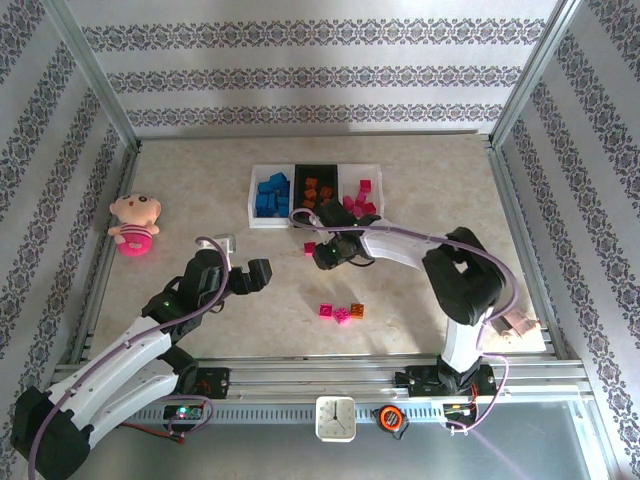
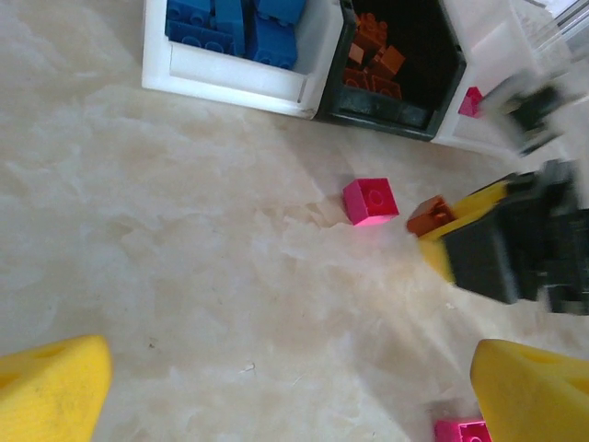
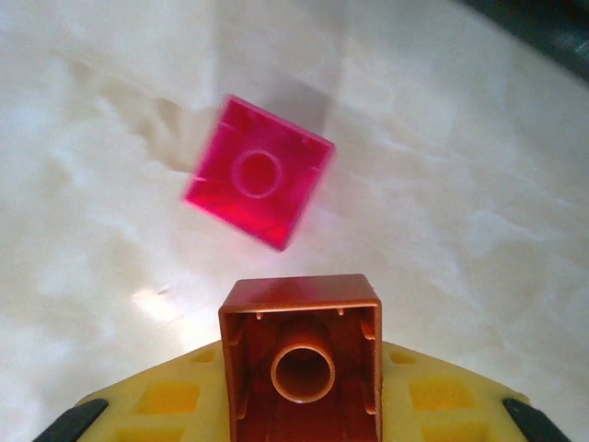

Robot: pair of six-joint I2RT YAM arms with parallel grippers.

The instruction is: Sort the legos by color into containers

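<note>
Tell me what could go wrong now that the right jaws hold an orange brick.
1. The orange brick sits near the tips of the right jaws, so it may slip while carried.
2. The pink brick lies close beside it and could get knocked.
3. The black bin stands tight between two others; an off-centre release may missort.

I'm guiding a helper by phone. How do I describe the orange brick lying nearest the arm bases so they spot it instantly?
From the row of three bins across the table, come toward the arm bases to a line of three bricks. The orange brick sits at its right end; its two neighbours are pink.
</note>
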